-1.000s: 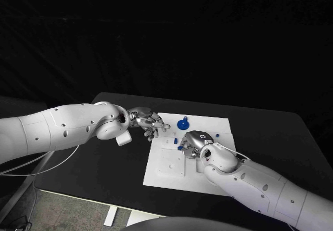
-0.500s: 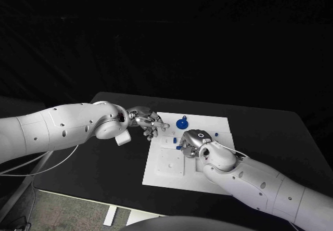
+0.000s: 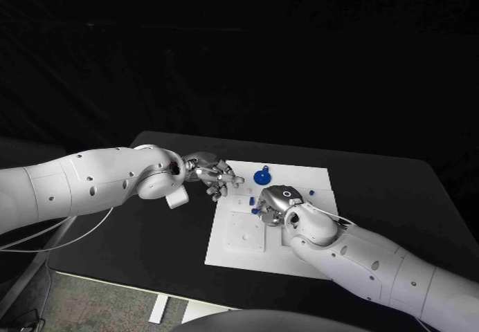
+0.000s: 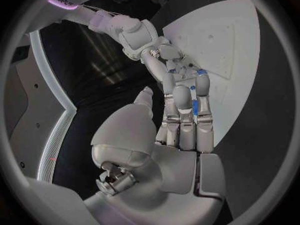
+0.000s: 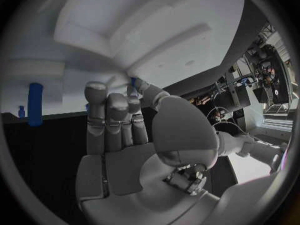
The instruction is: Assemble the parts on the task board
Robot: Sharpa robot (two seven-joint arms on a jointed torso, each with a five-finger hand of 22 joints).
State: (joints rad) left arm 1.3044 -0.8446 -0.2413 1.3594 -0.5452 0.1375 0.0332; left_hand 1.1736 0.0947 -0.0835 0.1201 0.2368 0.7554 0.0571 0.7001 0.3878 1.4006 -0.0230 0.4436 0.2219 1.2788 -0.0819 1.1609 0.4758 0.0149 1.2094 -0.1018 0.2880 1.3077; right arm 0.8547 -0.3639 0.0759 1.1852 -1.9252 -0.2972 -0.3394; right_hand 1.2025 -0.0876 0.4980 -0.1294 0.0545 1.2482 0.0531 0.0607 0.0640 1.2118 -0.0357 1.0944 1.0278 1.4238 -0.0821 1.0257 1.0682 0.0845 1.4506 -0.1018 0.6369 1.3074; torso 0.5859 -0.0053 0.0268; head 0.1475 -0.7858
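— So, left to right: what's the silver left hand (image 3: pixel 212 177) doing?

— It hovers at the white plastic task board's (image 3: pixel 239 249) 10 o'clock corner, fingers loosely apart and slightly curled, nothing in them that I can make out.

— And the parts?

— A small blue upright peg (image 3: pixel 252 201) stands just left of the board's middle; a round blue knob-like piece (image 3: pixel 262 178) sits toward the 12 o'clock edge; a tiny blue peg (image 3: pixel 311 194) lies out toward 2 o'clock.

— How would they handle?

— Light, stiff, smooth plastic by the look of them — likely to slip or tip. I'd pinch a peg low on its shaft, from the sides; the knob by its rim.

— The silver right hand (image 3: pixel 277 203)?

— Down over the board's middle, back turned to the head camera. Its wrist view shows the fingers (image 5: pixel 107 116) side by side and curled, a sliver of blue by the tips — whether it pinches a part, I cannot tell.

— What else is hidden?

— Whatever lies under that hand, and the sockets there.
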